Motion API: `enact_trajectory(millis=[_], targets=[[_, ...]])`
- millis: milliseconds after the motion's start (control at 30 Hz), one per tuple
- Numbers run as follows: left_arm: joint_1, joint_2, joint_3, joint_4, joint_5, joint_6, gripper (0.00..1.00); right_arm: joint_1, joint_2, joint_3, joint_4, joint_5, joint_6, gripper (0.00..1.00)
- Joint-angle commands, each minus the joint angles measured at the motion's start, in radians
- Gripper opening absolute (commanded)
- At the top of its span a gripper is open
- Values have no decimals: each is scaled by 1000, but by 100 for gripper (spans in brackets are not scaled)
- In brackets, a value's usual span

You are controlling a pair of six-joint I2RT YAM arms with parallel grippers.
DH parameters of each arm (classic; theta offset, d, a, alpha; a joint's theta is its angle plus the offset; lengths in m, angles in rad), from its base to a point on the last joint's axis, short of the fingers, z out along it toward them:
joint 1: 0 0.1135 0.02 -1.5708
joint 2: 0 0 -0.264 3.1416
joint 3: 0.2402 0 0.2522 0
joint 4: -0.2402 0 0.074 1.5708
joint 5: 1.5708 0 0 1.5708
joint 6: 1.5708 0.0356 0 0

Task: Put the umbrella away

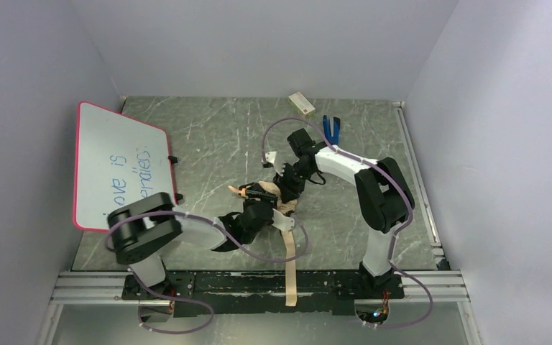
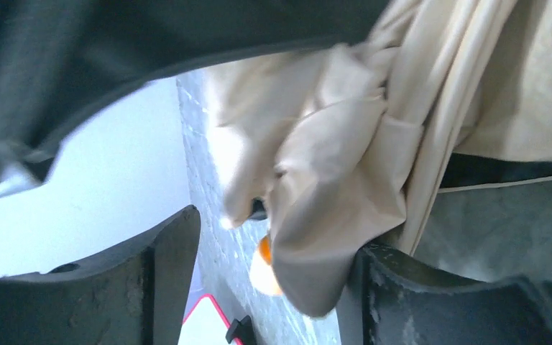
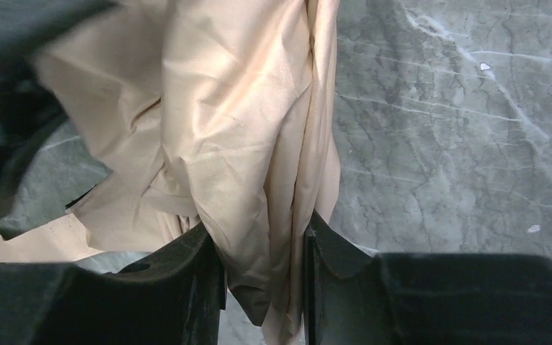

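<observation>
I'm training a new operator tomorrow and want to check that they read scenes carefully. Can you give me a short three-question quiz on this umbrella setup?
1. True or false: the right gripper has folds of the beige fabric folding umbrella pinched between its fingers.
2. Where does the umbrella's long tan strap run? A) across the red-edged whiteboard; B) over the near edge of the grey marbled table; C) beside the small pale box.
3. Fill in: the jaws of the left gripper stand ____.

Key: 1 true; 2 B; 3 open.
</observation>
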Motion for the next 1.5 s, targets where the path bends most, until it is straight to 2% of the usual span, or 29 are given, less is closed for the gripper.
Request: enact_trajectory(millis=[0, 100, 200, 300, 433, 567, 700, 900, 1033, 1233, 1467], targets=[[-11, -201, -3, -83, 77, -141, 72, 7, 82, -87, 121, 198, -27, 18], [-11, -369, -18, -199, 202, -249, 78, 8, 71, -102, 151, 208, -31, 16], [-11, -568, -36, -335, 346, -345, 80, 7, 67, -109, 165, 222, -41, 15], [5, -721, -72, -368, 385, -449, 79, 9, 54, -138, 207, 257, -55, 15], [135, -854, -100, -375, 435, -582, 78, 9, 34, -204, 276, 318, -64, 16], [314, -898, -95, -350, 524, -693, 79, 10, -2, -282, 370, 361, -71, 16], [448, -851, -64, -321, 581, -754, 79, 37, -67, -383, 469, 360, -138, 16], [604, -637, 69, -324, 694, -708, 80, 120, -188, -567, 686, 399, -247, 15], [632, -523, 157, -362, 841, -640, 80, 163, -212, -625, 738, 442, -274, 15], [641, -407, 255, -537, 1239, -514, 81, 221, -232, -727, 880, 530, -324, 15], [640, -230, 392, -765, 1408, -447, 82, 275, -245, -780, 947, 551, -377, 14]])
